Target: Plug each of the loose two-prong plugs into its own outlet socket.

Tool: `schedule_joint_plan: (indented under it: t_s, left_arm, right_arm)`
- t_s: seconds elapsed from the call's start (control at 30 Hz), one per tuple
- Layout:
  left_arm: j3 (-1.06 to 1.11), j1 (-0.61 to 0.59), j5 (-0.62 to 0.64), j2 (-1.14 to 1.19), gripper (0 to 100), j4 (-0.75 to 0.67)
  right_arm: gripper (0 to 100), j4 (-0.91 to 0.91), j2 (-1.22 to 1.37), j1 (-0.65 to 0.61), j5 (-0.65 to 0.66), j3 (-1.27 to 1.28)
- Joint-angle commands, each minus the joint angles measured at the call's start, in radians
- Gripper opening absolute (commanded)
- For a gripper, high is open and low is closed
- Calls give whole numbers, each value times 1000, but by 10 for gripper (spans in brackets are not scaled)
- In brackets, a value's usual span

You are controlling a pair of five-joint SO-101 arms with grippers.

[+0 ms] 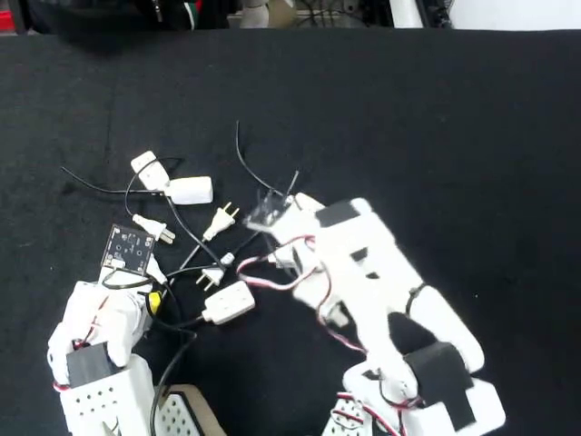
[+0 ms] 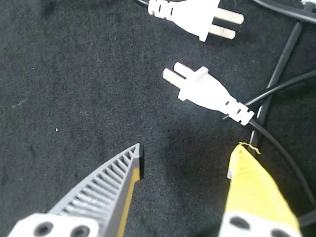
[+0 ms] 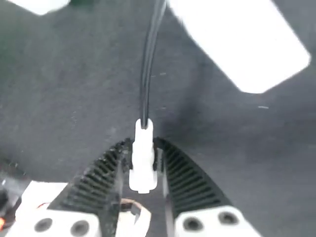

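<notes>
Black cloth (image 1: 454, 136) covered the table, with cables and white fittings gathered in its near-left part. At the left, the left gripper (image 2: 189, 148) hung low over the cloth, jaws wide and nothing between them. A loose plug (image 2: 205, 91) lay flat just ahead of its fingertips, and a second plug (image 2: 195, 15) lay beyond that.

Further in, the high view showed a small outlet block (image 1: 150, 168) just beside a larger outlet block (image 1: 191, 190), and a third outlet block (image 1: 229, 302) nearer the arms. The plugs on the cloth lay apart from all three.

To the right, the right gripper (image 3: 141, 145) was clamped on the body of a held plug (image 3: 143, 170), whose black cable ran straight out ahead. Its prongs were hidden. One outlet block, I could not tell which, lay on the cloth beyond it.

The step in hand looked like carrying this gripped plug to a socket. The next move would call for turning the prongs toward a block's face and lining them up with the slots. The free left gripper would likely need to steady the block, since so light a piece would probably slide when pushed.
</notes>
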Motion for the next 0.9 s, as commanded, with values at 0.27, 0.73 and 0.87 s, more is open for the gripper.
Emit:
schedule_joint_plan:
  t_s: [0.27,0.73,0.87]
  left_arm:
    - [4,19,-2,-5,285,0]
    - [-246,338,267,-6,285,2]
    - [-277,417,367,-6,288,-5]
  right_arm:
    - [12,-141,-559,51,-235,1]
    - [11,-901,-794,-276,-690,374]
    - [11,-988,-803,-342,-776,432]
